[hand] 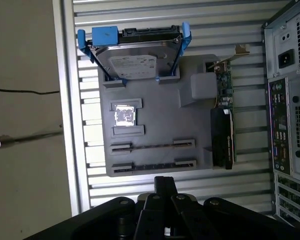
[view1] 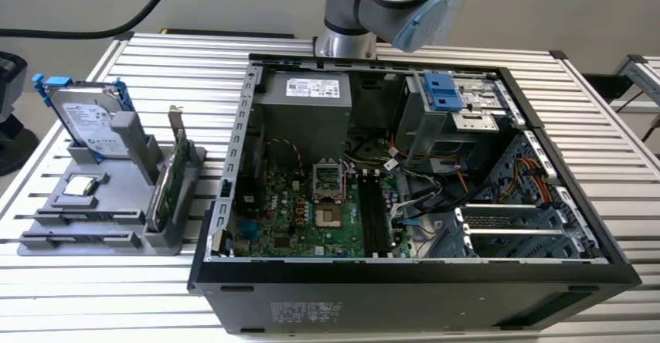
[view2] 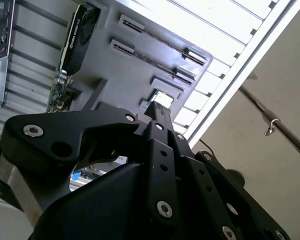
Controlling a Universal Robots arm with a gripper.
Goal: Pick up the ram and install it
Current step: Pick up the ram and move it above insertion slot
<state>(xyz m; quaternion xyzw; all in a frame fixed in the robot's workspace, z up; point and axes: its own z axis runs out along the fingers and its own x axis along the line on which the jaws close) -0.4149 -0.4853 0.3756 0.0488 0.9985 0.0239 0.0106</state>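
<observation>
The ram [hand: 152,145] shows as a thin dark strip standing on edge between two end blocks of the grey holder [hand: 155,107]; a second such strip [hand: 152,164] lies parallel beside it. In the exterior view these strips [view1: 80,217] sit at the holder's front, at the exterior view's left. My gripper [hand: 164,181] hangs high above the holder's near edge, black fingers pressed together with nothing between them, as the second wrist view [view2: 160,111] also shows. The long black memory slots [view1: 372,215] lie on the motherboard inside the open computer case [view1: 222,204].
The holder also carries a silver hard drive with blue rails [hand: 135,55], a green expansion card with a metal bracket [hand: 225,115] and a small square chip [hand: 124,115]. The case's walls and drive cage [view1: 454,103] rise at the exterior view's right. The slatted table's edge [hand: 67,125] runs close beside the holder.
</observation>
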